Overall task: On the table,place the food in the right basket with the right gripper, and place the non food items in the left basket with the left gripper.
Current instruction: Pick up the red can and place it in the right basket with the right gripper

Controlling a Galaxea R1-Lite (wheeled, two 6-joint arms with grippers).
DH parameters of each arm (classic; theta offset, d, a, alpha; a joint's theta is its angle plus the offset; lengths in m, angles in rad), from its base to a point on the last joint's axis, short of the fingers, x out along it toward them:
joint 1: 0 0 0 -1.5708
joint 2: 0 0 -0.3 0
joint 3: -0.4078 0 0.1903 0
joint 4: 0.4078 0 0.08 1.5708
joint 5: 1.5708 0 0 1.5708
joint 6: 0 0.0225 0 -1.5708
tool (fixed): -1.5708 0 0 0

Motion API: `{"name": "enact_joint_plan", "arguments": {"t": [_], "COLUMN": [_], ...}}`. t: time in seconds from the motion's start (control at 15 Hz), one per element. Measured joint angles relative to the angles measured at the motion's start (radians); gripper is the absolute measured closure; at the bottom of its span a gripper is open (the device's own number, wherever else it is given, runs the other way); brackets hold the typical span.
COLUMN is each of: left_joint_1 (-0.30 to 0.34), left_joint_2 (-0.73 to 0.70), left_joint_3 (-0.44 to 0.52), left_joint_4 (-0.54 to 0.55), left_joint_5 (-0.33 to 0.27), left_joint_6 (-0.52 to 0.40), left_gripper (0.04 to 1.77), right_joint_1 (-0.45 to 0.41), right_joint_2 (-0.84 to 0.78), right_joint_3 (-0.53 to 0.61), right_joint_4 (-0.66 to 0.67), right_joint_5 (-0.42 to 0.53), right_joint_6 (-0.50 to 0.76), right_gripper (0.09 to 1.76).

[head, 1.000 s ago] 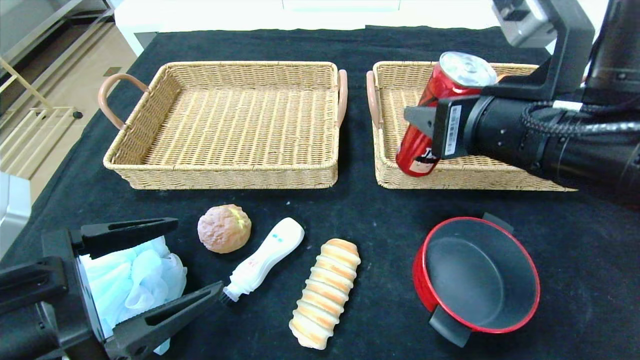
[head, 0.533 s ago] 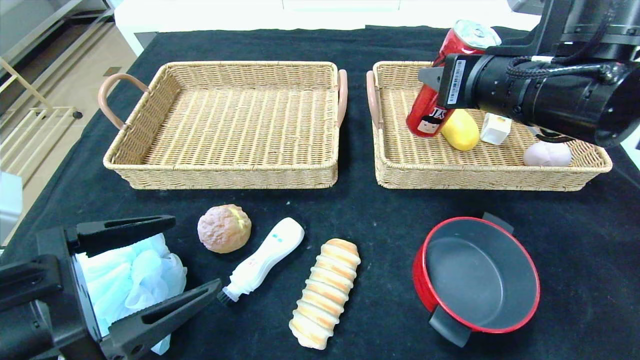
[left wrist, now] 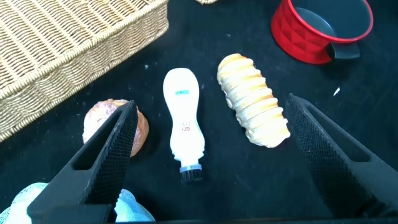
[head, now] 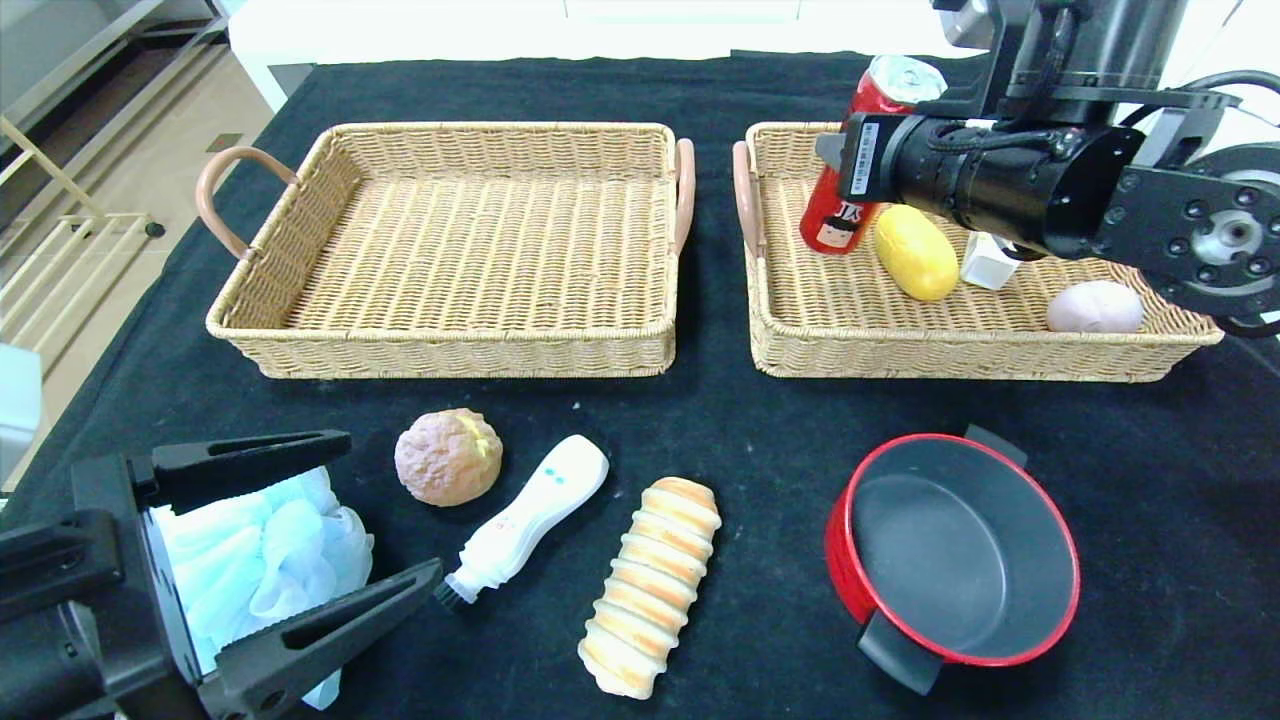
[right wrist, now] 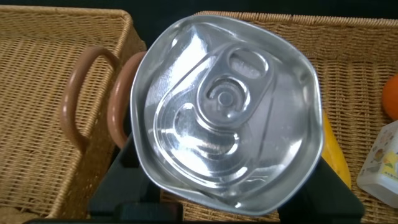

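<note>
Right pincer clamped on the red can, carried over the near-left corner of the right basket; in the right wrist view the can's silver lid fills the frame with a pincer finger on either side of it. The can's long axis runs near upright, leaning slightly, its base low over the wicker floor just beside the yellow lemon-like piece (whether the base already touches the weave cannot be told). The relation that governs the coming move is vertical: the free floor lies straight below the can, between the basket's brown handle and the yellow piece, so a short descent and release would seem to suffice. A small white carton and a pale pink egg-shaped item lie farther right in the same basket. Left pincer, spread wide, hangs at the table's near-left corner above a blue bath pouf, unclosed; the left basket holds nothing. The round bun, white brush, ridged bread roll and red pot remain on the black table.
</note>
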Motion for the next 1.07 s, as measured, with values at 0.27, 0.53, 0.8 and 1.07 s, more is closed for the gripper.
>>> {"name": "enact_joint_plan", "arguments": {"t": [0.27,0.53,0.8,1.07], "left_joint_1": [0.001,0.001,0.000,0.000], "left_joint_2": [0.000,0.001,0.002,0.002], "left_joint_3": [0.000,0.000,0.001,0.001], "left_joint_4": [0.000,0.000,0.000,0.000], "left_joint_5": [0.000,0.000,0.000,0.000], "left_joint_6": [0.000,0.000,0.000,0.000], "left_gripper": [0.09,0.09,0.09,0.09], "right_joint_1": [-0.017,-0.025,-0.026,-0.017], "right_joint_2": [0.061,0.092,0.096,0.090], "right_joint_3": [-0.053,-0.084,-0.083,-0.077], "right_joint_4": [-0.001,0.001,-0.001,0.001], "right_joint_5": [-0.003,-0.006,-0.005,-0.023], "right_joint_6": [0.013,0.021,0.021,0.019], "right_gripper": [0.83,0.83,0.56,0.40]}}
